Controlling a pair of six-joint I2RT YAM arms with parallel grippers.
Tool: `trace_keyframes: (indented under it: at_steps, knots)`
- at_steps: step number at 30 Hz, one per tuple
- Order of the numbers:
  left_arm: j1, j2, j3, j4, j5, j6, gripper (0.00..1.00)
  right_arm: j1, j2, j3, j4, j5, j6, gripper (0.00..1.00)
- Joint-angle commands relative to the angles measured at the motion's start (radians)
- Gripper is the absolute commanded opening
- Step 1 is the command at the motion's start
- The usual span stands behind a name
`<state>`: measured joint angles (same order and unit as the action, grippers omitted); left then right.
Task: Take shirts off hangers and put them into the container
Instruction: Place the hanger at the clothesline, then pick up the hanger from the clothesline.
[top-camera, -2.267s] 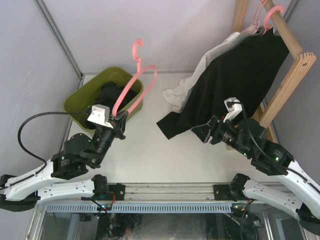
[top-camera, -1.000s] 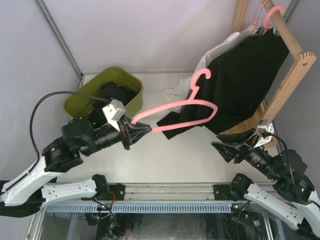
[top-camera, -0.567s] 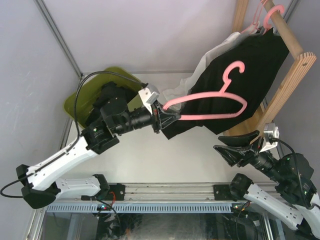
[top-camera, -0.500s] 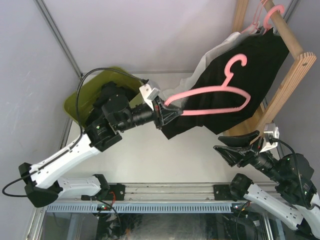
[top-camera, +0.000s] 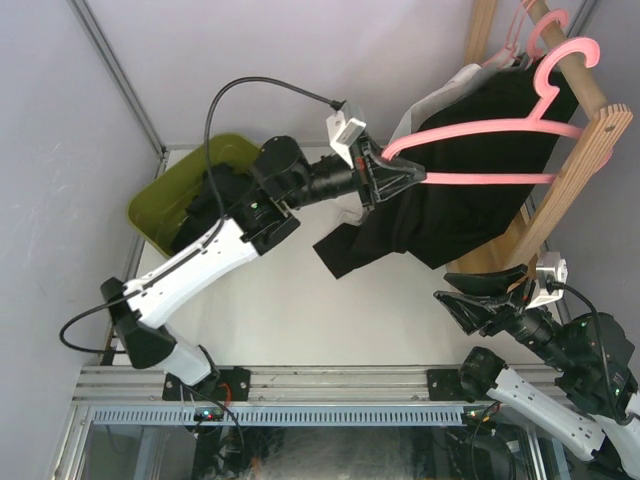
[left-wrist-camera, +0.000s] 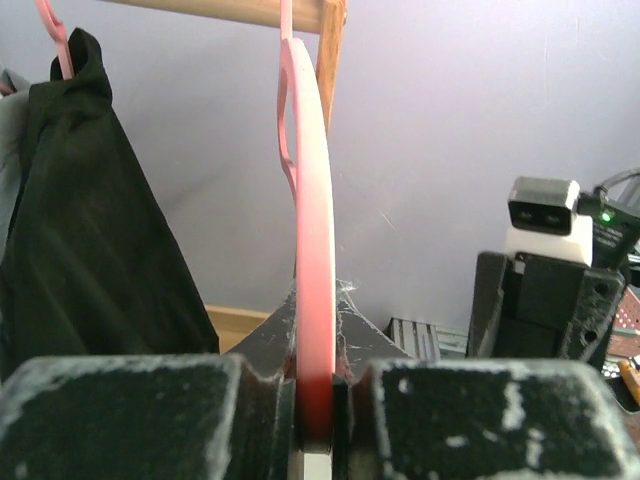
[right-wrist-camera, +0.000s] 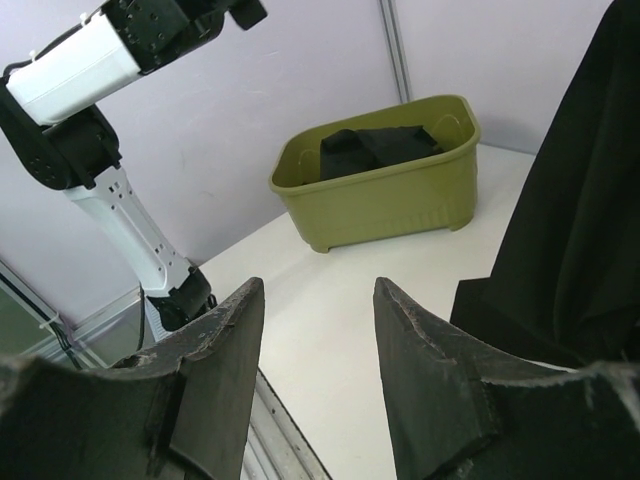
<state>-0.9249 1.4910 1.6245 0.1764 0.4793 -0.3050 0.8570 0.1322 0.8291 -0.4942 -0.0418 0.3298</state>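
We see a bare pink hanger (top-camera: 478, 152) pinched at one corner by the left gripper (top-camera: 398, 170), which is clamped tight on it. Its hook lies up by the wooden pole (top-camera: 583, 82), and we cannot tell whether it rests there. From the left wrist the same hanger (left-wrist-camera: 314, 240) shows only edge-on, a thin smooth plastic blade rising from between scuffed black fingers (left-wrist-camera: 130, 410). A limp hanging black shirt (top-camera: 480, 205) drapes from the pole on a second pink hanger (top-camera: 535, 35), with a cream shirt (top-camera: 425, 105) just beside it. The right wrist view gives us the olive-green tub (right-wrist-camera: 385, 205) plainly, with its rounded corners and rolled rim and a crumpled dark shirt (right-wrist-camera: 375, 150) inside. The right gripper (right-wrist-camera: 317, 300) hangs with its jaws parted, holding nothing.
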Motion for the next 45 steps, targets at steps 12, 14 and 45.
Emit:
trace_keyframes:
  at_steps: [12,14,45]
  knots:
    - [0.011,0.345,0.428,-0.090,0.087,-0.042,0.00,-0.004,0.012,0.051,-0.031,0.038,-0.026,0.48]
    - [0.011,0.361,0.408,-0.117,0.087,-0.029,0.04,-0.004,0.012,0.053,-0.035,0.044,-0.026,0.48]
    - [0.090,-0.090,-0.134,-0.213,-0.232,0.111,0.99,-0.004,0.166,0.061,-0.002,0.214,0.068,0.48]
